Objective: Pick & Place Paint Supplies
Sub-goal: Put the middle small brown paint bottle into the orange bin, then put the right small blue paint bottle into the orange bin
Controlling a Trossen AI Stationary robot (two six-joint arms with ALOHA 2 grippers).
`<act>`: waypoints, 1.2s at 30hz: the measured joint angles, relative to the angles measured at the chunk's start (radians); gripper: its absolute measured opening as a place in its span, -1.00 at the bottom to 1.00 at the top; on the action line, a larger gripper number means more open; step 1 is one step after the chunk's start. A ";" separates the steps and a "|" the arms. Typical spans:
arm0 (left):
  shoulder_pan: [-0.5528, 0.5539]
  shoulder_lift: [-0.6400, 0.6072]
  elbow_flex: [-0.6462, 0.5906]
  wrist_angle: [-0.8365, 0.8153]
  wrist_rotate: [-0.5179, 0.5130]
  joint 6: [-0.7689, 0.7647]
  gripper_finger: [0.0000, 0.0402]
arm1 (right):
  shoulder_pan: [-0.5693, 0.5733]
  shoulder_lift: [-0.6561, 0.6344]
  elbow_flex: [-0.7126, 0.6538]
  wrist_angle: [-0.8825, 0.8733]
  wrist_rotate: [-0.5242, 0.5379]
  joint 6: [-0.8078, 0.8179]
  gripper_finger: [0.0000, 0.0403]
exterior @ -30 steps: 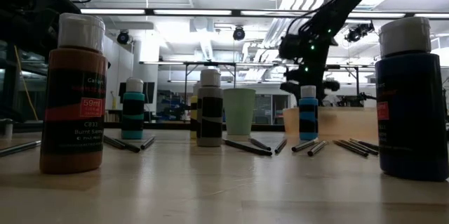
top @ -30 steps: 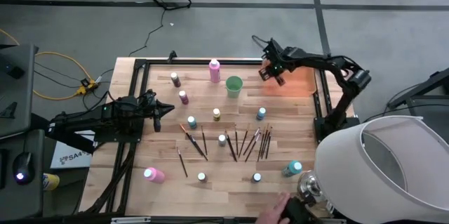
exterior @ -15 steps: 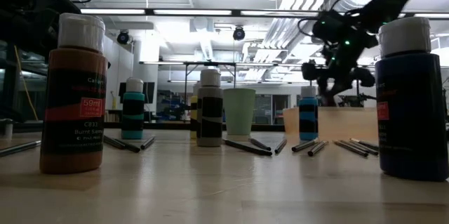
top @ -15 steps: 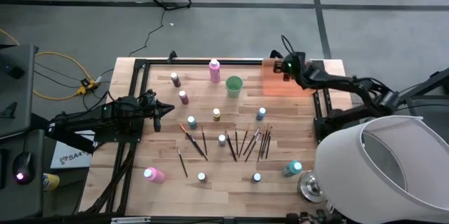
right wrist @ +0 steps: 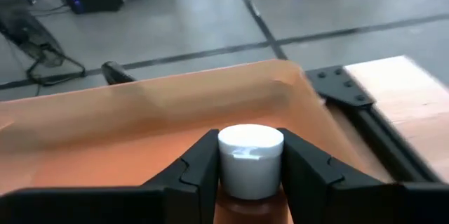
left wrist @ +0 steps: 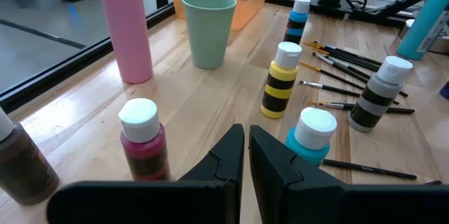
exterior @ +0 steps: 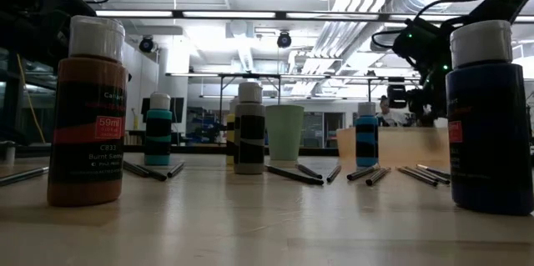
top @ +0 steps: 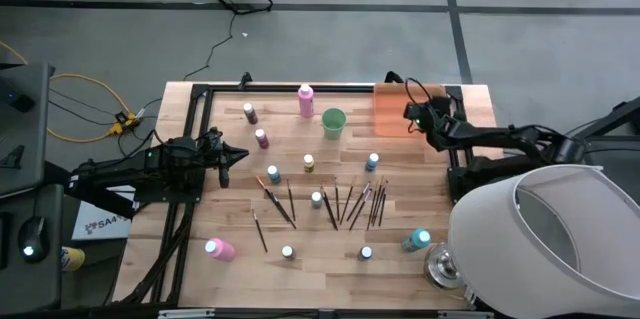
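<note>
The table [top: 190,269] is the largest thing here, a pale wooden top with a dark frame along its edges. At its far right corner lies the flat orange tray [top: 392,119], and the right gripper [top: 414,116] hangs above the tray's right part. In the right wrist view its two fingers [right wrist: 200,161] pinch a small paint bottle [right wrist: 250,164] by its white cap, and the orange floor of the tray is directly under it.

This bottle looks light and stiff, probably plastic, with a smooth round body that can slip or turn if the grip is loose. The hold on the cap seems good to me, but only the grip keeps it from sliding down. I think the step now is to lower it and let it go in the tray.

The tray has low walls, so the bottle must come down inside them, not on the rim. The tray floor looks bare, so there is enough room. The green cup [top: 333,122] and a tall pink bottle [top: 305,100] stand to the left of the tray, apart from the gripper.

The left gripper [top: 239,155] waits at the left side of the table with its fingers pressed together, holding nothing. The other bottles and the thin brushes [top: 352,203] lie spread over the middle of the table, with narrow gaps between them.
</note>
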 joint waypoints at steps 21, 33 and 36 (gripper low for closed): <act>0.000 0.000 0.000 0.000 0.000 0.000 -0.89 | 0.120 -0.006 -0.123 -0.002 0.204 0.111 -0.28; 0.000 0.000 0.000 0.000 0.000 0.000 -0.89 | 0.148 -0.006 -0.124 -0.001 0.117 0.062 -0.25; 0.000 0.000 0.000 0.000 0.000 0.000 -0.89 | 0.148 -0.006 -0.124 0.001 0.085 0.051 -0.18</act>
